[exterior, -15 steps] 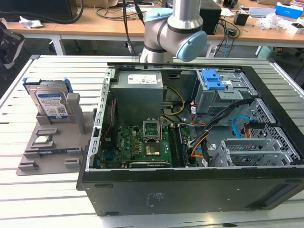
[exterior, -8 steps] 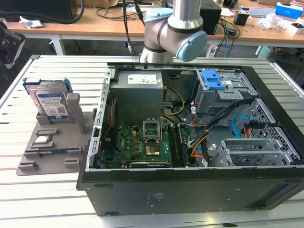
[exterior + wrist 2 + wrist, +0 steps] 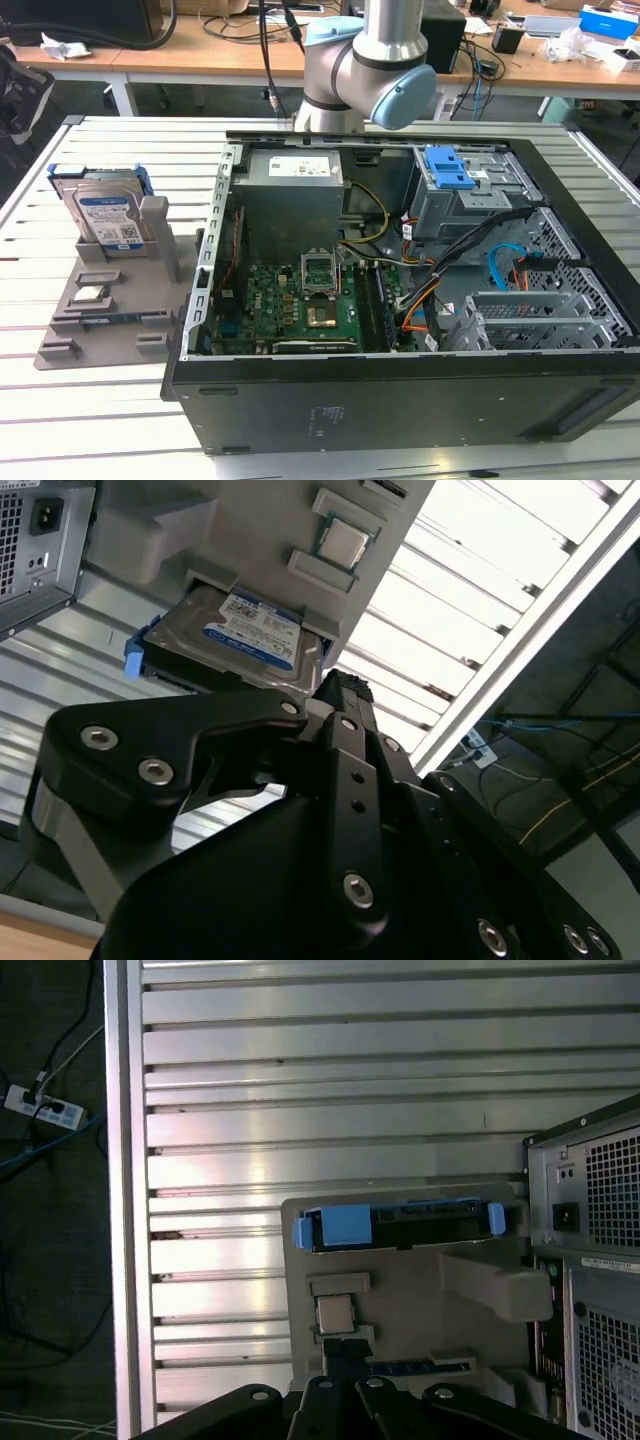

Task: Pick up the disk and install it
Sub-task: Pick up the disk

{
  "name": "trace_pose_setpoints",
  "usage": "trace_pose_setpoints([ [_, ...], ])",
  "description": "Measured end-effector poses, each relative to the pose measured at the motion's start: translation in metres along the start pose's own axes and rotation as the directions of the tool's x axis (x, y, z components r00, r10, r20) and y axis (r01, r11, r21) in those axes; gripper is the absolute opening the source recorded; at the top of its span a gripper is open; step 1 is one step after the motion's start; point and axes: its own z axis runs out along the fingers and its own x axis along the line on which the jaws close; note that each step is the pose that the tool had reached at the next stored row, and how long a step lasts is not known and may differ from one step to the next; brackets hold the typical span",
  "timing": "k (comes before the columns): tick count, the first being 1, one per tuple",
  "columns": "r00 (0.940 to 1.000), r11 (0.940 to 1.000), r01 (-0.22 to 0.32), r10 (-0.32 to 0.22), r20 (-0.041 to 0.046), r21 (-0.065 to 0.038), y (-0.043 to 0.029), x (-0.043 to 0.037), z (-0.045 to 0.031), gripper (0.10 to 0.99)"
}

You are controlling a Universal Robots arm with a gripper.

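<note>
1. Slats of bare metal make up the table (image 3: 100,425), which carries an open case (image 3: 400,405). In the exterior view a grey holder (image 3: 100,325) sits just beside the case, at its nine o'clock.
2. Behind the table, at twelve o'clock in that view, we see wooden desks (image 3: 200,55) strewn with cables. The first wrist view shows dark floor past the table's edge, with a power strip (image 3: 40,1108) on it.
3. The arm (image 3: 370,70) rises at the case's twelve o'clock in the exterior view.
4. The disk (image 3: 108,215) stands on edge in a slot at the holder's twelve o'clock end. Its label faces the exterior camera and its blue frame runs round its edges. A small chip (image 3: 92,294) lies flat on the holder at the disk's six o'clock.
5. In both wrist views the gripper (image 3: 343,1348) has its black fingers meeting at the tips, closed on nothing.
6. The disk rests in its slot, apart from the gripper. In the first wrist view the chip lies between the fingertips and the disk. In the second wrist view the tips line up with the disk's near edge, and we cannot tell the height between them.
</note>
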Motion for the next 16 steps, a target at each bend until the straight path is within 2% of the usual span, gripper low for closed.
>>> trace_pose_setpoints([
  [6, 0.9959, 0.9959, 0.090, -0.090, -0.0036, -0.001, 0.0001, 0.0000, 0.0000, 0.106],
  [8, 0.9911, 0.9911, 0.133, -0.133, -0.0053, -0.001, 0.0001, 0.0000, 0.0000, 0.106],
  [14, 0.9833, 0.9833, 0.182, -0.182, -0.0072, -0.002, 0.0001, 0.0000, 0.0000, 0.106],
  [16, 0.9784, 0.9785, 0.206, -0.206, -0.0082, -0.002, 0.0001, 0.0000, 0.0000, 0.106],
])
